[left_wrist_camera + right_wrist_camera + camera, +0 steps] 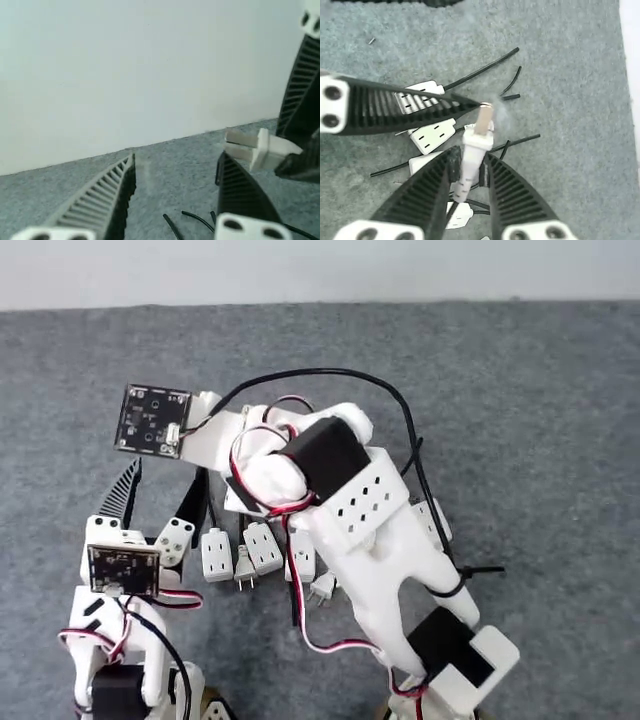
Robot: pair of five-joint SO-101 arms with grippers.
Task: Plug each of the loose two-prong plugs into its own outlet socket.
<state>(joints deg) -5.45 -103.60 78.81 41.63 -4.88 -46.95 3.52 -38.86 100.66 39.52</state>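
My right gripper (470,155) is shut on a white two-prong plug (470,142), held above the carpet with its prongs pointing away from the wrist. The same plug (265,147) shows in the left wrist view, just beside one finger of my left gripper (176,162). My left gripper (166,480) stands open with nothing in it, near the table's left front. One of its fingers (395,107) lies across the right wrist view, above the white outlet sockets (432,135). Several sockets (216,553) and a loose plug (244,570) lie in a cluster under the right arm.
Grey carpet (520,390) covers the table up to a pale wall. Black cable offcuts (480,70) lie among the sockets. The right arm's white body (380,540) hides part of the cluster; one more socket (432,522) shows at its right side.
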